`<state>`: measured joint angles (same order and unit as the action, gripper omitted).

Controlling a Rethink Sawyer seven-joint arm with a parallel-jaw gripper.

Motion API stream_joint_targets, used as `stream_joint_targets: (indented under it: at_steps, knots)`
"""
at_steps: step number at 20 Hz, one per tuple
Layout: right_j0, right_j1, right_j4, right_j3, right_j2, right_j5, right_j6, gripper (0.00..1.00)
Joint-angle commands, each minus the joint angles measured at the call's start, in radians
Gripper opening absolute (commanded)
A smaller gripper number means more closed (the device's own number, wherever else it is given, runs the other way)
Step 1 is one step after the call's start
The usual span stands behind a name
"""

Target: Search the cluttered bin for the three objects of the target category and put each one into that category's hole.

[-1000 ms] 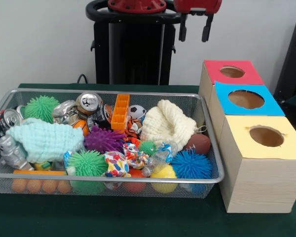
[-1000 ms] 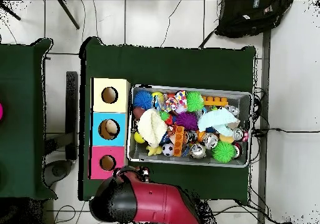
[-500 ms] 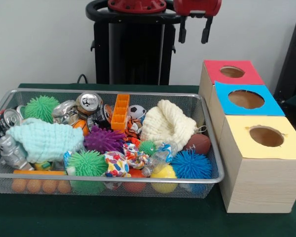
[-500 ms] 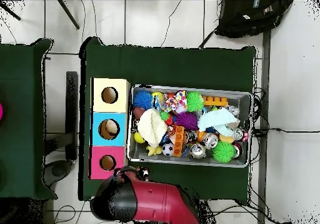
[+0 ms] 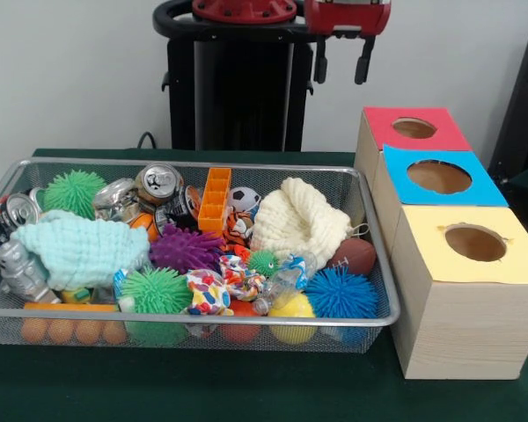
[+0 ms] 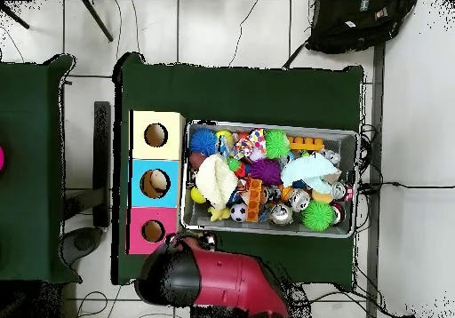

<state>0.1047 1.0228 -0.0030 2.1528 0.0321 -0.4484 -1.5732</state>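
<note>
The silver wire-mesh bin (image 5: 194,318) stands on the green table, packed with spiky balls, crushed cans, cloths and small toys; it also shows in the overhead view (image 6: 348,135). The yellow-surround hole (image 5: 475,243) tops the nearest pale wooden box, right of the bin, and shows in the overhead view (image 6: 156,135). My gripper (image 5: 341,61) hangs open and empty high at the back, above and behind the bin's far right corner, left of the red-surround box. In the overhead view it (image 6: 194,242) sits just off the bin's edge by the robot.
A blue-surround hole (image 5: 439,177) and a red-surround hole (image 5: 414,127) lie behind the yellow one. The black pedestal (image 5: 238,88) stands behind the bin. A dark bag (image 6: 360,23) lies on the floor beyond the table. A second green table (image 6: 31,168) stands beside it.
My gripper has shifted slightly to the left in the front view, staying high and open. Nothing in the bin has moved.
</note>
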Motion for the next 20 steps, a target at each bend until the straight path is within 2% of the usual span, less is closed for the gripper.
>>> stream_joint_targets:
  at_steps: [1, 5, 11, 16, 20]
  knots:
    - [0.045, -0.049, 0.021, -0.122, -0.085, -0.008, -0.096, 1.00]
    - [0.064, -0.069, 0.017, -0.132, -0.101, 0.024, -0.089, 1.00]
    - [0.075, -0.068, 0.018, -0.157, -0.109, -0.012, -0.084, 1.00]
    - [0.105, -0.087, 0.008, -0.212, -0.132, -0.064, -0.036, 1.00]
    - [0.126, -0.102, 0.000, -0.223, -0.149, -0.057, -0.025, 1.00]
